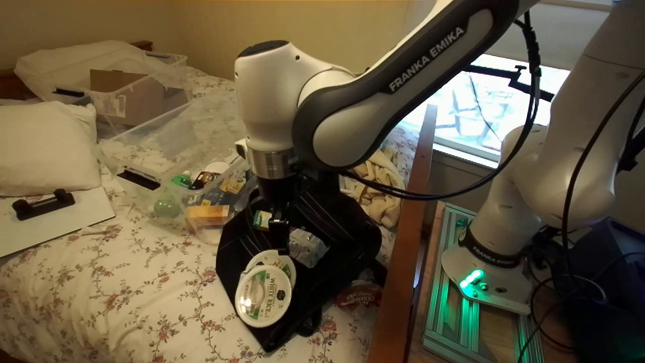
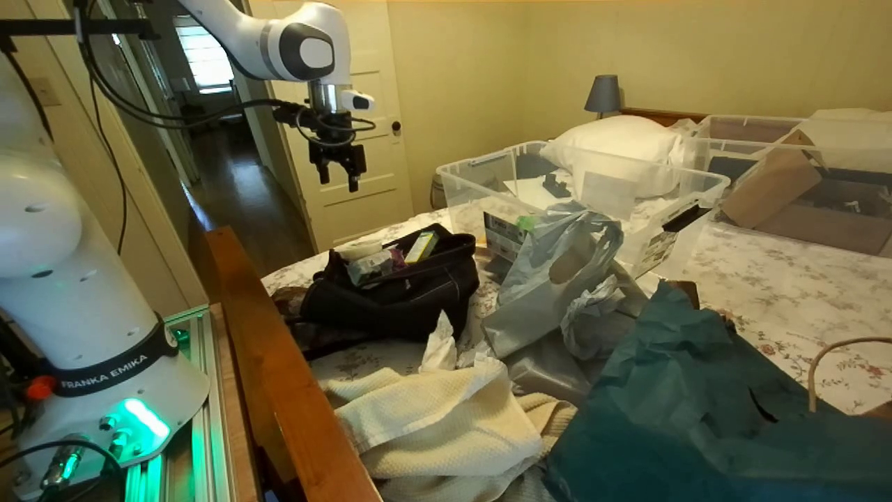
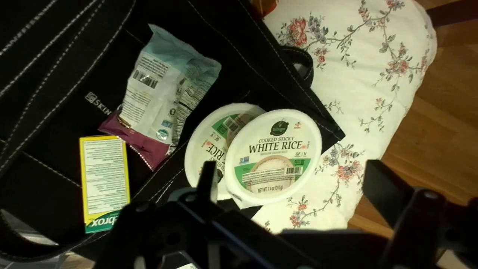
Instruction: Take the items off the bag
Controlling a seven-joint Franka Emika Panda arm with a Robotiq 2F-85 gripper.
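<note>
Two rice tubs (image 3: pixel 273 155), one purple-ended packet (image 3: pixel 160 93), one yellow-edged box (image 3: pixel 104 179), one black bag (image 2: pixel 390 307), one lamp (image 2: pixel 603 94)

Bag (image 2: pixel 397 307) lies on bed (image 1: pixel 151 287). On it: two overlapping tubs (image 3: pixel 273 153); packet (image 3: pixel 160 93) and carton (image 3: pixel 104 183) left of them in wrist view.

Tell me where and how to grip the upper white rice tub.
Probably pinch the upper tub by its lip at the wrist view's lower right, bringing the gripper in from that outer side to close over and under it. There it clears the lower tub and reaches past the edge of the black bag, likely leaving room beneath.
</note>
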